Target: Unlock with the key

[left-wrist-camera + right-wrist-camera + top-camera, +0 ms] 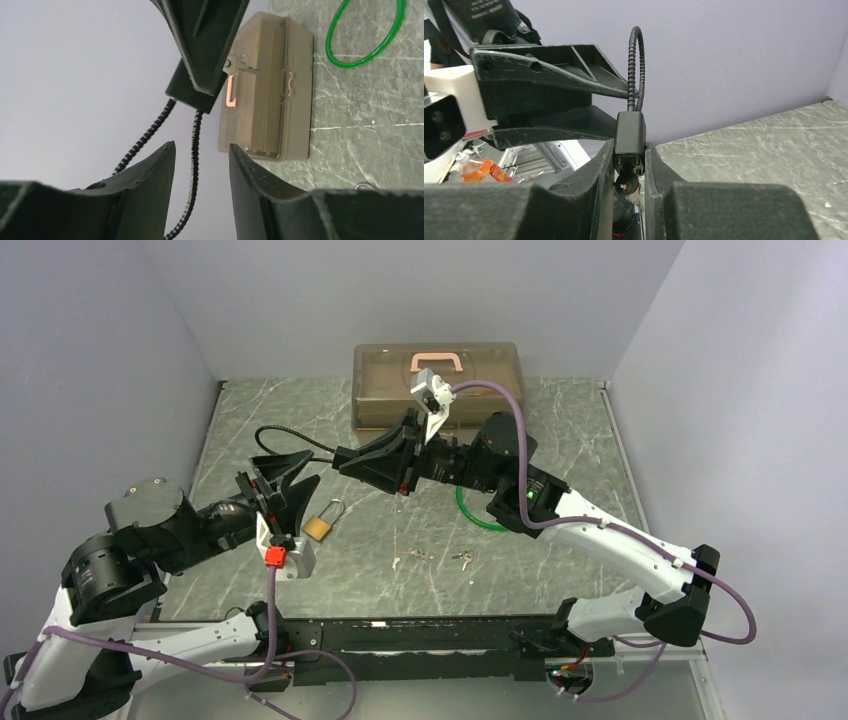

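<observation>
1. Black box-shaped cable lock (629, 137) with a braided black cable is clamped between the fingers of the right gripper (629, 148). It is held up off the grey marbled surface (560, 440), near the middle of the scene. Its cable leaves the end that points away from the right wrist.
2. A small silver key (243, 69) shows at the opposite end, tucked in toward the right palm. We cannot tell whether it is seated in the keyhole.
3. The left gripper (202, 147) stands open with nothing between its fingers, just beside the cable lock and facing it. From there the lock lies straight ahead, its long axis roughly in line with the right fingers and its cable end nearest.
4. We judge that the coming move turns on this relation. The key sits at the far end, flanked by the right fingers, so the free left gripper would need to approach from the side rather than head-on.
5. The cable arcs close past the left fingers and could snag, though we cannot tell whether it touches them.
6. A brass padlock (319, 527) with a silver shackle lies on the surface near the left gripper, and small loose keys (415, 556) lie nearer the bases.
7. A thin green ring (328, 40) lies under the right arm, and a translucent brown plastic box (385, 390) with a pink handle stands at the far wall. None of these lies between the two grippers.
</observation>
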`<control>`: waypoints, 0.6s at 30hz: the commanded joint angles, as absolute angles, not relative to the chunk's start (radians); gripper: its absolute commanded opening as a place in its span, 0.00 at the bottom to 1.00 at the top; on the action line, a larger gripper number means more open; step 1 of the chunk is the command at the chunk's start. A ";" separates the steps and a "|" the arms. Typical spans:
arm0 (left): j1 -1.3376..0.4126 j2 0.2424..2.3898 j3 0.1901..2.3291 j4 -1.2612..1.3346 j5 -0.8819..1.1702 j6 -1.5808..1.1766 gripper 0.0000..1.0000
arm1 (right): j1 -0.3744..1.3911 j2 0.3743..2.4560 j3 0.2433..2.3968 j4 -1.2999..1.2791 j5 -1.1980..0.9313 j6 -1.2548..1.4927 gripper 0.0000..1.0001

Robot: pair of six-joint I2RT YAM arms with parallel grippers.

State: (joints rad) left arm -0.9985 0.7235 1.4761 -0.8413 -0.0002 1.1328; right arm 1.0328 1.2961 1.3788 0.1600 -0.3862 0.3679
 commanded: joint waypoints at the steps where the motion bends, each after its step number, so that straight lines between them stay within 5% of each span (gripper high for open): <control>1: -1.003 0.718 1.463 -0.787 -0.060 1.130 0.48 | 1.035 1.292 1.438 0.252 -0.422 0.391 0.00; 12: -0.993 0.731 1.475 -0.748 -0.104 1.100 0.44 | 1.036 1.320 1.470 0.202 -0.474 0.399 0.00; 18: -0.988 0.747 1.497 -0.763 -0.089 1.090 0.21 | 1.051 1.348 1.511 0.155 -0.486 0.388 0.00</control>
State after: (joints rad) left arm -0.9951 0.7254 1.4578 -0.7975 -0.0776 1.1103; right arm 1.0393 1.3422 1.4353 0.1474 -0.4587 0.3893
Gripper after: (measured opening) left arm 0.285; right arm 0.216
